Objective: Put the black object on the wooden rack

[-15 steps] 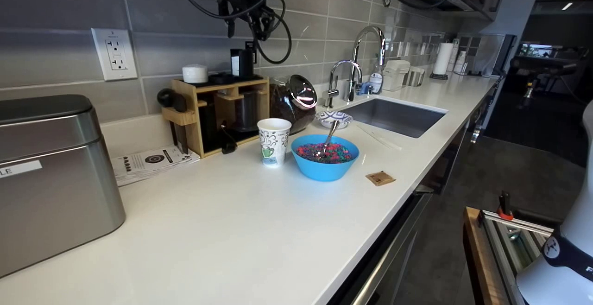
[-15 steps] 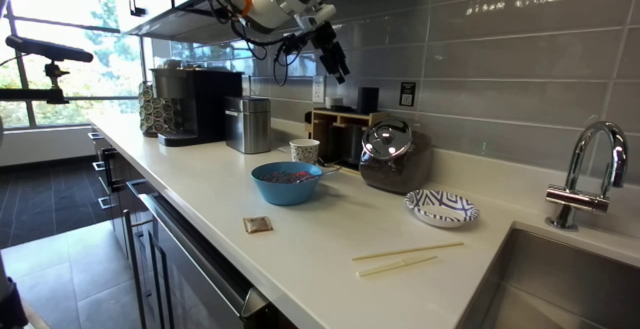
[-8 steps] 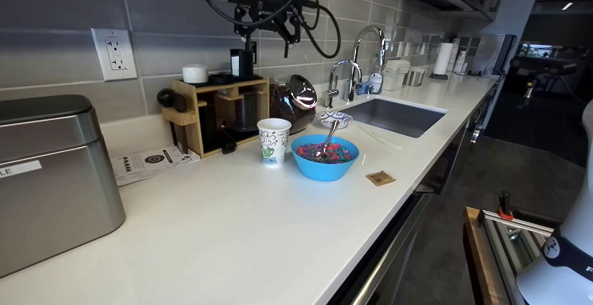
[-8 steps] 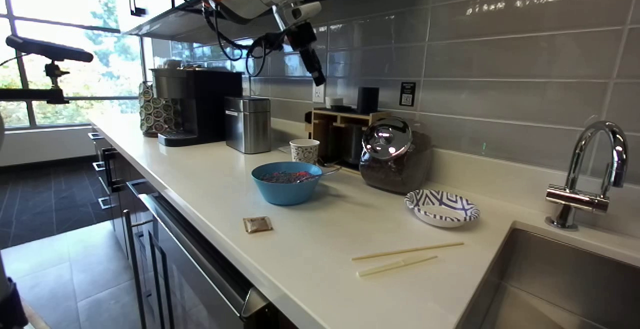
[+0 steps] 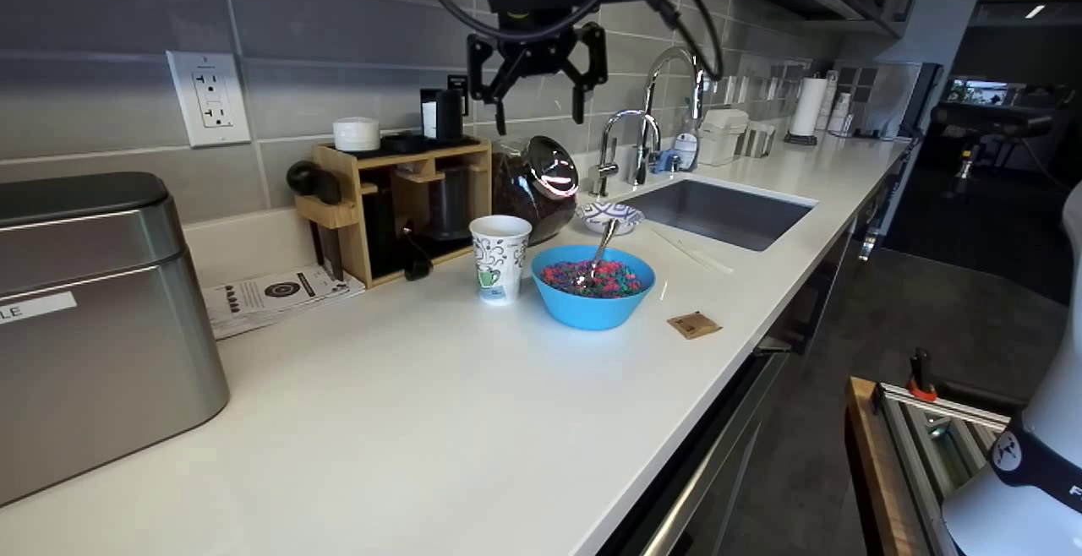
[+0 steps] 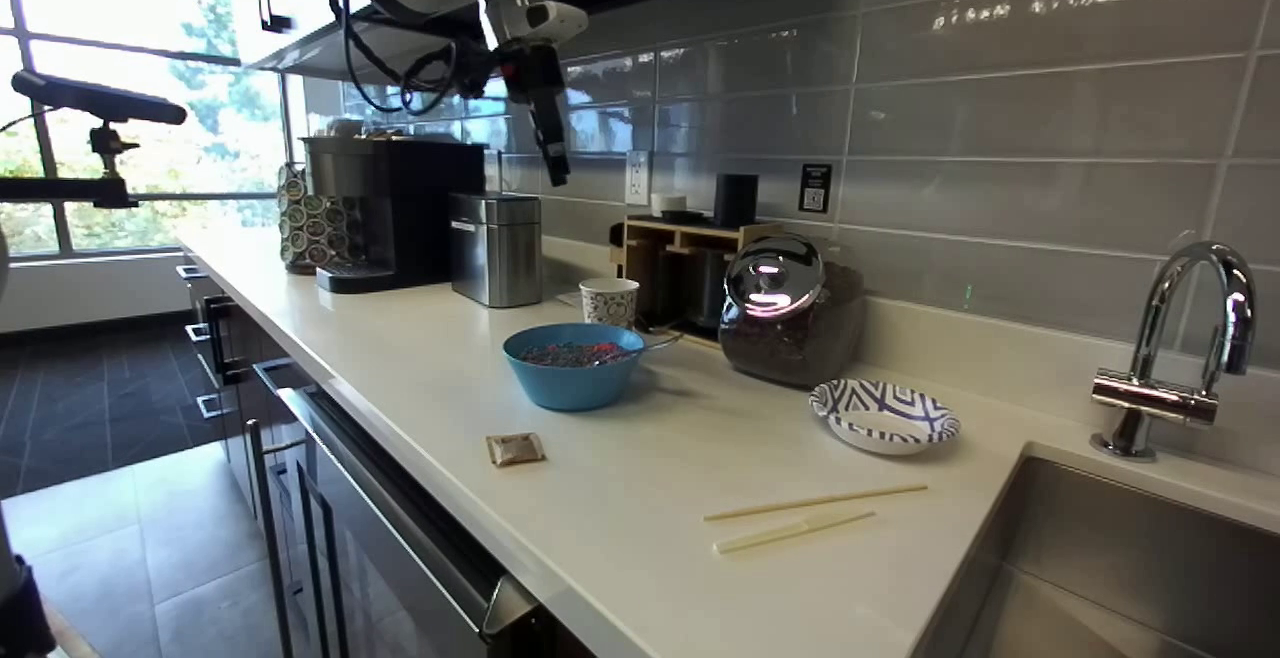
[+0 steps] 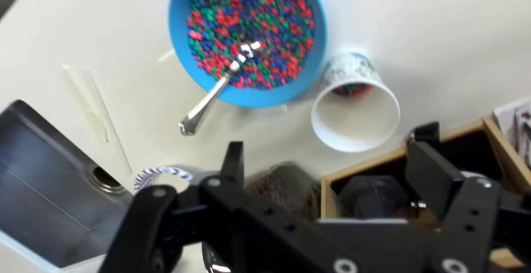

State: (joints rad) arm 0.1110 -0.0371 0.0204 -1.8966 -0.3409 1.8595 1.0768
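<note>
Tool (image 5: 539, 123) (jaws apart) now farther from the black object (image 5: 449, 117).

White countertop (image 5: 406, 429): surface load

Wooden rack (image 5: 349, 180) is standing between printed papers (image 5: 254, 307) and glass jar (image 6: 800, 338). Paper cup (image 5: 499, 260) is standing upright, just beside blue bowl (image 5: 592, 313). Brown packet (image 5: 695, 324), two pale sticks (image 6: 795, 530) and blue-patterned bowl (image 6: 885, 430) are also resting here. Steel bin (image 6: 505, 258) is standing beside coffee machine (image 6: 420, 208).

The black two-fingered gripper (image 5: 539, 124) now hangs farther from the grey tiled wall (image 5: 355, 24), its fingers (image 5: 579, 106) pointing more steeply down. In an exterior view, they no longer overlap the white-patched black cylindrical container (image 5: 449, 115).
</note>
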